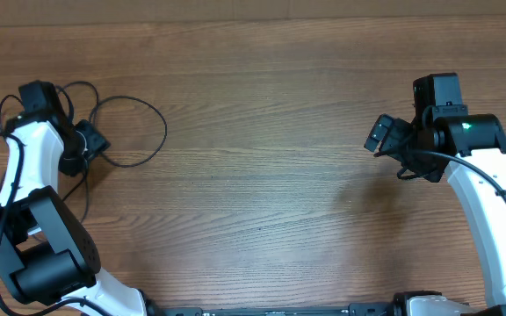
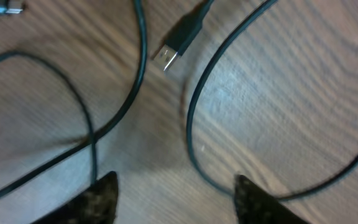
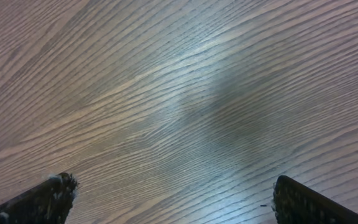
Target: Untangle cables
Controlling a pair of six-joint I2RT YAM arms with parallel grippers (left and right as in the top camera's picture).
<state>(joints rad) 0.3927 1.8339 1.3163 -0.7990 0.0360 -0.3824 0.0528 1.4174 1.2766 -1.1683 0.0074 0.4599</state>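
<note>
Left jaws — partly open, nothing between them. Their two dark fingertips (image 2: 101,196) show at the lower edge of the wrist view, over the cables (image 2: 188,124). One cord curves down in a long bend whose bottom runs right up to the fingertip on the view's right; whether it touches cannot be told. Two more cords cross each other just above the other fingertip.

Plug (image 2: 180,36) — black with a silver tip, lying flat on the bench (image 2: 303,81) between two of the cords, tip pointing to the lower left. A second plug (image 2: 2,7), silver-ended, is cut off by the top left corner of the same view.

Cables, seen from overhead: thin and black, bunched at the far left of the bench around the left arm (image 1: 20,167). One open loop (image 1: 163,132) spreads rightward from the bunch and lies flat on the wood. Other strands trail toward the left edge.

Right jaws — spread wide and holding nothing. Their fingertips (image 3: 51,196) sit at the lower corners of the wrist view, with wood grain beneath them.

Right arm (image 1: 481,202) — at the far right of the bench, its head turned leftward, well apart from the cables.
</note>
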